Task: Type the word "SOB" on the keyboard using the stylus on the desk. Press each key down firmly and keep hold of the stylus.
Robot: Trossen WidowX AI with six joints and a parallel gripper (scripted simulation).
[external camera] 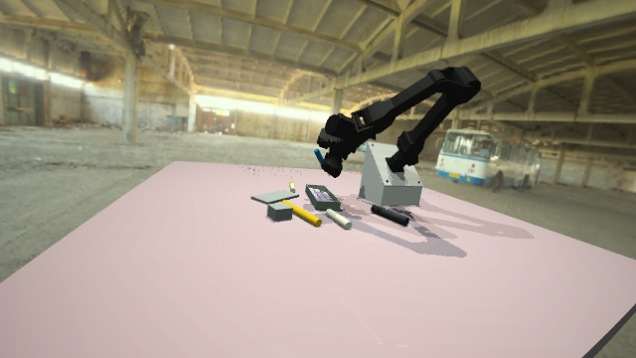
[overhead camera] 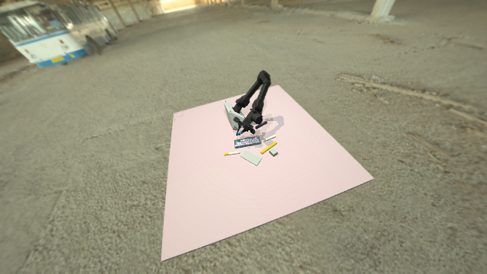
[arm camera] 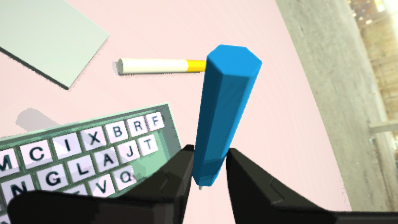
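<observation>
My gripper is shut on the blue stylus and holds it above the pink mat. In the wrist view the stylus's thick six-sided end points up toward the camera, and its narrow tip shows just past the fingers. The dark green keyboard lies beside and below the gripper, to the lower left in the wrist view. Its key B is in the far row there. The S and O keys cannot be made out; the fingers and the frame edge hide part of the keyboard.
A white-and-yellow stick and a flat grey plate lie beyond the keyboard. A yellow stick, grey block, white cylinder and black cylinder lie to one side.
</observation>
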